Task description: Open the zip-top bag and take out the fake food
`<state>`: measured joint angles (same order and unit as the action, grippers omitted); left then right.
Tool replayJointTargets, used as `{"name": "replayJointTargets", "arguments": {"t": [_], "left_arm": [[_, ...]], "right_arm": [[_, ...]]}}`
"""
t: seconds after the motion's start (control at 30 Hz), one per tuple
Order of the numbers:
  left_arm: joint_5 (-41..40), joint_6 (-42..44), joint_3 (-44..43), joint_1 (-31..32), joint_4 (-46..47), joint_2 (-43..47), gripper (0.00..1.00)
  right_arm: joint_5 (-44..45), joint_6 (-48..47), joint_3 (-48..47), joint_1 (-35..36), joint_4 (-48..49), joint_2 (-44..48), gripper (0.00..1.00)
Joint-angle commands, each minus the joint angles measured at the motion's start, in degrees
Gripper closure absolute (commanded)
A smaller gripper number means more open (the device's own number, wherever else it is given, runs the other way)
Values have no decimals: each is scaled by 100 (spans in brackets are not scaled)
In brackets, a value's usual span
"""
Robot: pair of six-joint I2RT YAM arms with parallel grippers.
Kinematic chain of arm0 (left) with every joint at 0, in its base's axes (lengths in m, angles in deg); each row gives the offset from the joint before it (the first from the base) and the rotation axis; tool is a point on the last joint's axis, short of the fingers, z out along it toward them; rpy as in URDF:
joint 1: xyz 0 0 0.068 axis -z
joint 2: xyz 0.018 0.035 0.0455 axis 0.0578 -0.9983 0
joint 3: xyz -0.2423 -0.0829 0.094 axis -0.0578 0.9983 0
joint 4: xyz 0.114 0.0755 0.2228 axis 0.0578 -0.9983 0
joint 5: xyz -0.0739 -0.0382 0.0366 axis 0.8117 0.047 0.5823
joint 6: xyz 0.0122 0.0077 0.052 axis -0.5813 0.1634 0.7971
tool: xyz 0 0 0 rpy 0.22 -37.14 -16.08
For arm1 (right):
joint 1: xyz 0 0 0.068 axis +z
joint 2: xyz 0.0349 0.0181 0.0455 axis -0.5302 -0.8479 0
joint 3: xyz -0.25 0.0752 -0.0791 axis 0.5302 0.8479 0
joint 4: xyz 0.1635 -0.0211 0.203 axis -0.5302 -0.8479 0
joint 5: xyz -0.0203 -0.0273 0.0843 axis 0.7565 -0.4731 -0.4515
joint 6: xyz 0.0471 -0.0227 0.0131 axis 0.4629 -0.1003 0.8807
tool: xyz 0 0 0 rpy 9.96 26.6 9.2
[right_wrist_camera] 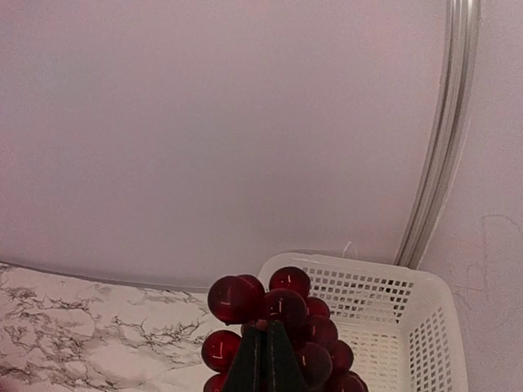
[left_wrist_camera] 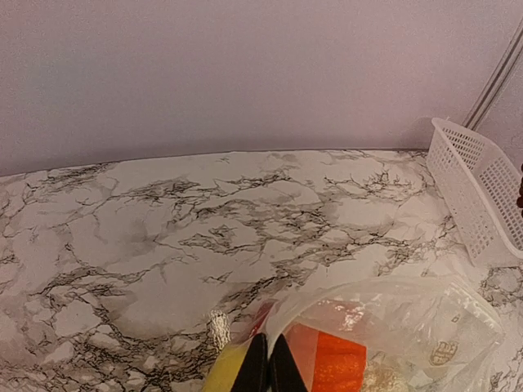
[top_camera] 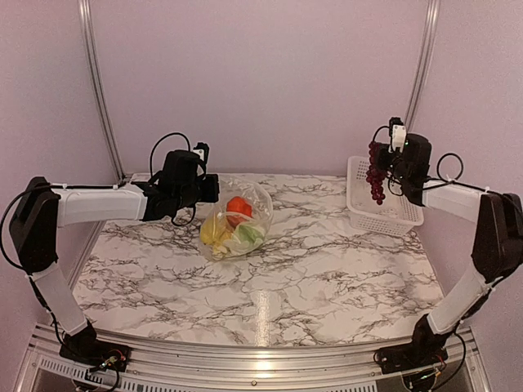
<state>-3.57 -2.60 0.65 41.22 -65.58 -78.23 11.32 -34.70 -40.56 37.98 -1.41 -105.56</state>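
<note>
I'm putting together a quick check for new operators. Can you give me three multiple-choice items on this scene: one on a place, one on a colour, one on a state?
1. Where does the basket stand on the table?
A) at the far right
B) at the near left corner
C) in the middle

2. What colour are the grapes held by the right hand?
A) green
B) dark red
C) yellow

3. How does the left hand stand at the bag?
A) shut on its edge
B) wide open high above it
C) far off, by the right wall

Answers:
1 A: the top view shows it at the table's far right edge.
2 B: the right wrist view shows glossy dark red balls around the fingers.
3 A: in the left wrist view the fingers meet at the plastic's edge.
</note>
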Motion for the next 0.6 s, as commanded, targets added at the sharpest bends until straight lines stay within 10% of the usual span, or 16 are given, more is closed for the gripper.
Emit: {"name": "replayJointTargets", "arguments": {"t": [0.0,0.57], "left_arm": [[26,-12,-126,-38,-107,-25,100],[-55,4,-139,-43,-162,-11,100]], "right_arm": [[86,147,-436,-340,309,-699,100],[-262,343,-2336,-534,33,-3359,100]]}}
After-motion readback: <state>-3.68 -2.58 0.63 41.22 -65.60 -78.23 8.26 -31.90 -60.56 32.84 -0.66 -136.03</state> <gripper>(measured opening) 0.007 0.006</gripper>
